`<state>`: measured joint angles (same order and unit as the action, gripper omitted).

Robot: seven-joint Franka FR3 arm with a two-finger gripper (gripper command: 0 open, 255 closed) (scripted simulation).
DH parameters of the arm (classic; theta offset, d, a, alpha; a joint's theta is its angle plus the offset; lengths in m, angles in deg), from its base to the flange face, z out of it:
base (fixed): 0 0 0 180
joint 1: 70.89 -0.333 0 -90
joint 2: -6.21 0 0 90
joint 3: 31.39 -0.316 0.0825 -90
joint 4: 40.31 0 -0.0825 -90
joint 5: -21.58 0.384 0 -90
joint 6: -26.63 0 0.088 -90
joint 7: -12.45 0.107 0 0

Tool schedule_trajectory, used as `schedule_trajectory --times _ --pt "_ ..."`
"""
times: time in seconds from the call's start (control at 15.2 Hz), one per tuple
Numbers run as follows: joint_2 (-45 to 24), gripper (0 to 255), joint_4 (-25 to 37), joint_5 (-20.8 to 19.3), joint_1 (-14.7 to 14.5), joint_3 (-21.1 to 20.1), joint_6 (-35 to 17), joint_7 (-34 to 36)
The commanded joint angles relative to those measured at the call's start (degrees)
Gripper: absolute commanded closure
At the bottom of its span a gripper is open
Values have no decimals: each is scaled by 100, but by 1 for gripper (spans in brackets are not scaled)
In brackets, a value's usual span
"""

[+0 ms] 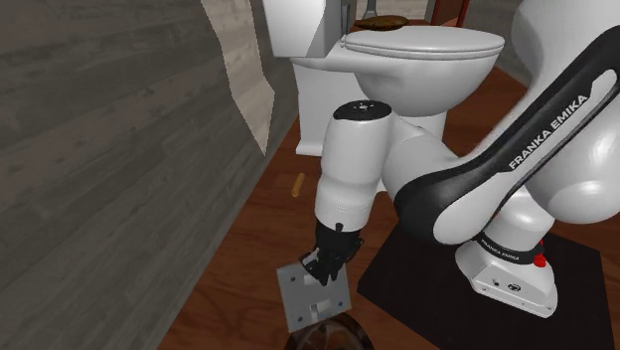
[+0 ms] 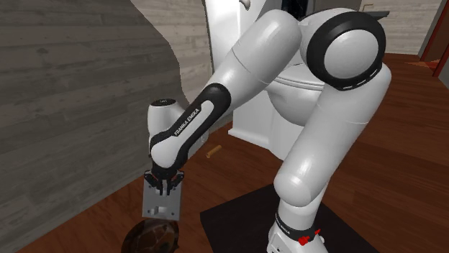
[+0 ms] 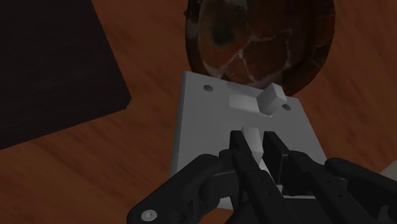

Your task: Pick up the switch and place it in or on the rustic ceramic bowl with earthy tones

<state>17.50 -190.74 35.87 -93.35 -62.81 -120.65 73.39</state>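
- Shoulder view: the white arm [image 1: 358,169] bends down from its stand to the wooden floor [image 1: 248,239], beside the plank wall [image 1: 99,149]. The black gripper [image 1: 326,264] is clamped on the grey switch [image 1: 310,296], a flat plate that sits tilted under it. The plate's lower edge is just above the dark bowl [image 1: 328,338] at the picture's bottom edge. A white toilet [image 1: 417,50] stands behind, a small tan piece [image 1: 296,185] lies on the floor, and a black mat [image 1: 397,278] lies under the stand.
- Second exterior view: the gripper [image 2: 162,184] points down with the switch [image 2: 164,204] hanging from it, slanted. Its bottom edge is just over the rim of the brown bowl [image 2: 152,237].
- Wrist view: the fingers [image 3: 275,153] of the gripper [image 3: 253,149] are closed on a pale nub on the face of the switch [image 3: 203,121]. The plate's far edge overlaps the rim of the bowl [image 3: 261,38], which is mottled brown with pale veins.
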Motion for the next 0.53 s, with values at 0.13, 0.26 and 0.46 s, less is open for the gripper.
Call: schedule_trajectory --times 0.13,0.26,0.46 --pt "-311 255 414 -355 -81 -464 61 873" --pt "-479 255 596 -559 -105 -645 76 1248" --pt "-722 255 529 -778 -57 -689 -199 1404"
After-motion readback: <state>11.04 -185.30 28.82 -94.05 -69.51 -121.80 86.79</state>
